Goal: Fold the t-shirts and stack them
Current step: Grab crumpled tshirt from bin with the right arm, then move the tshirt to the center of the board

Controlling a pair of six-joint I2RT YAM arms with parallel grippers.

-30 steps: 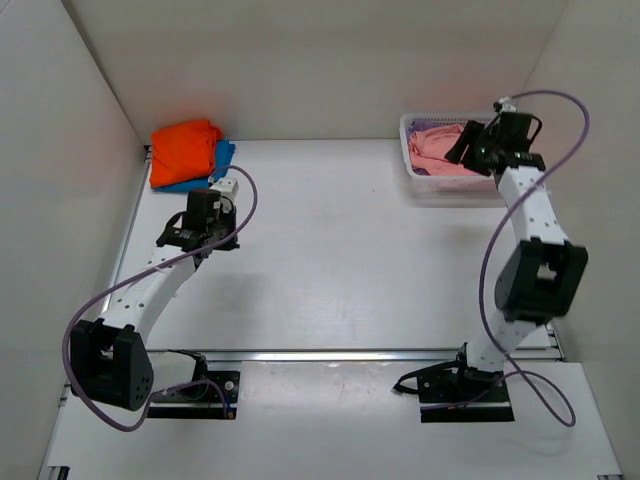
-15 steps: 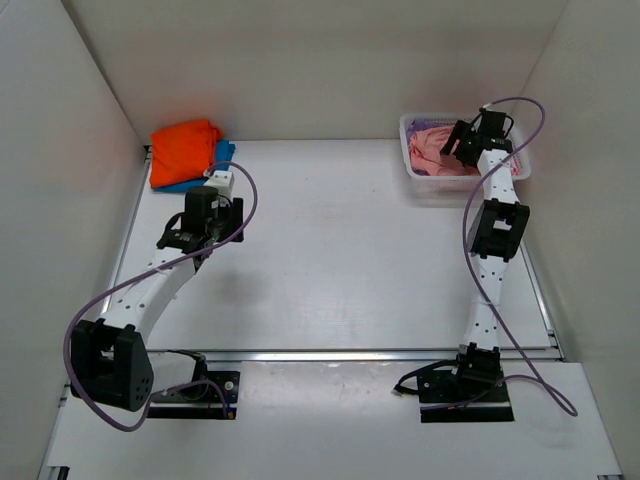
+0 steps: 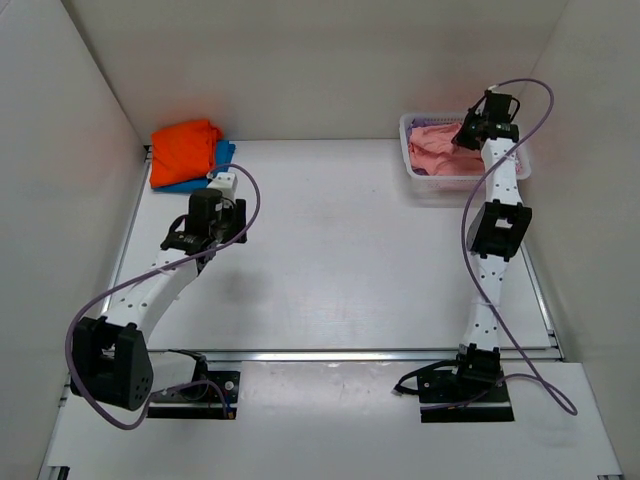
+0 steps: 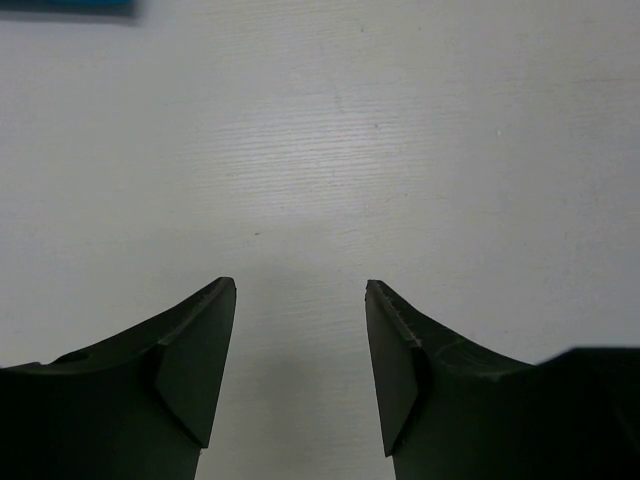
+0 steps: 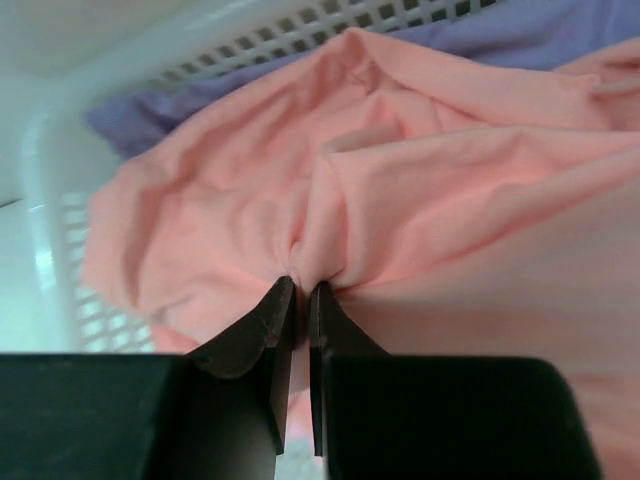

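Right wrist view: the right gripper [image 5: 301, 288] has its jaws pressed nearly together, pinching a raised ridge of the pink shirt [image 5: 430, 180]. This shirt lies crumpled in the basket [image 5: 55, 180] at the far right of the table [image 3: 330, 250], with a lavender shirt [image 5: 140, 118] beneath it. Near the table's left side, the left gripper [image 4: 300, 290] hovers over bare surface, jaws spread, holding nothing. The orange shirt [image 3: 185, 148] lies on the blue shirt [image 3: 224, 156] in the far left corner.

Probable faults:
- The pinch takes only a thin fold, so the cloth may slip out on lifting.
- The lavender shirt may drag up with the pink one where they overlap.
- The basket may tip or slide if cloth snags its mesh wall.
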